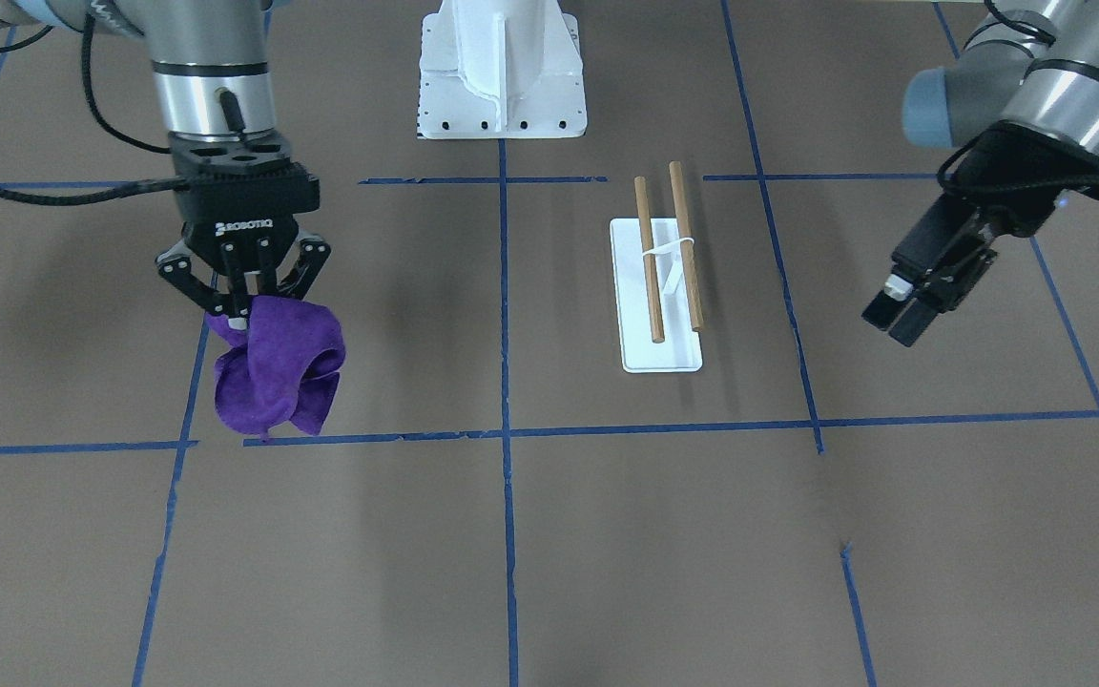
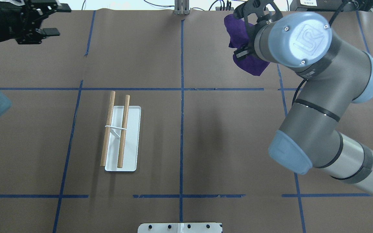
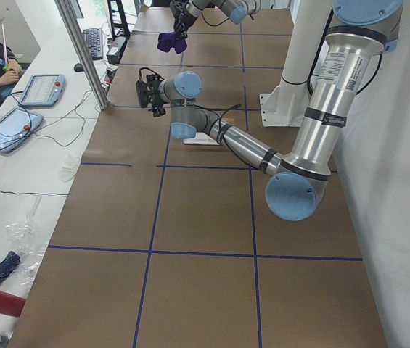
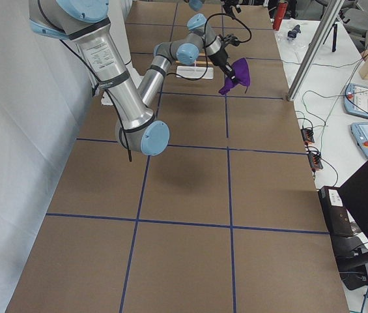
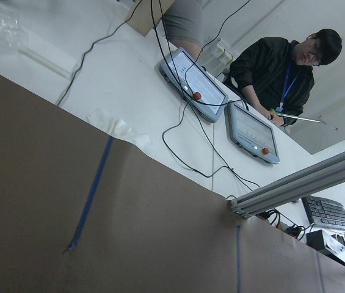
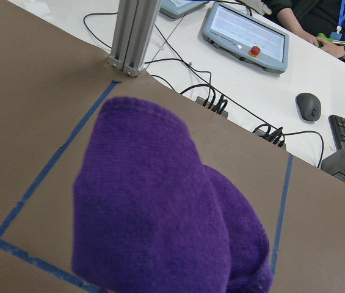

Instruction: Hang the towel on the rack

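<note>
A crumpled purple towel [image 1: 278,367] hangs above the table from my right gripper [image 1: 239,320], which is shut on its top edge. It shows at the far right of the table in the overhead view, where the towel [image 2: 233,32] is partly hidden behind the arm, and it fills the right wrist view [image 6: 160,207]. The rack [image 1: 661,353] stands near the middle on its flat white base, its two wooden dowels [image 2: 110,129] bare. My left gripper [image 2: 57,19] hovers open and empty at the far left, well away from the rack.
The white robot pedestal [image 1: 502,76] stands at the robot's side of the table. Blue tape lines cross the brown surface. An aluminium post [image 6: 132,36] rises at the far edge, with tablets, cables and an operator [image 5: 282,73] beyond it.
</note>
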Available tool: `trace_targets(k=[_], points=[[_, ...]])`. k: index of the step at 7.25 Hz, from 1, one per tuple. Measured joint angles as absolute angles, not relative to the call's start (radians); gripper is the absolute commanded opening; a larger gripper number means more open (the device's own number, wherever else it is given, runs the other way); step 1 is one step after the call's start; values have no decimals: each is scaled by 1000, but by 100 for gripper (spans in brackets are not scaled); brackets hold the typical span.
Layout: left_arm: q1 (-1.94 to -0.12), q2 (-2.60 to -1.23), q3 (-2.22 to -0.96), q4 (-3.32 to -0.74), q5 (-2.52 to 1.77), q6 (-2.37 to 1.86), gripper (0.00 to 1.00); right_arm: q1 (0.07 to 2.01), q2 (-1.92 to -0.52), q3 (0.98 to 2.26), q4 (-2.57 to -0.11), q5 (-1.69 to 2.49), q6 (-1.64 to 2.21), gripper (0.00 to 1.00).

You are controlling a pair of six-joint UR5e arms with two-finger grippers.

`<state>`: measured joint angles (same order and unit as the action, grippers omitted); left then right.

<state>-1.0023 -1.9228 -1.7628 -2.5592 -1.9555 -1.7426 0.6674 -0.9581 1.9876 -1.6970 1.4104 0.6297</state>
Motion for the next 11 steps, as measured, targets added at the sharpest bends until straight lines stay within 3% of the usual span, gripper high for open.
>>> trace_targets(k=[6, 11], points=[[-748, -2118, -1764, -2462, -1921, -1815, 97, 504, -867, 1998, -1748, 1290, 686, 0], [-703, -2237, -1751, -2359, -1995, -1816, 87, 472, -863, 2005, -1747, 1256, 686, 0]])
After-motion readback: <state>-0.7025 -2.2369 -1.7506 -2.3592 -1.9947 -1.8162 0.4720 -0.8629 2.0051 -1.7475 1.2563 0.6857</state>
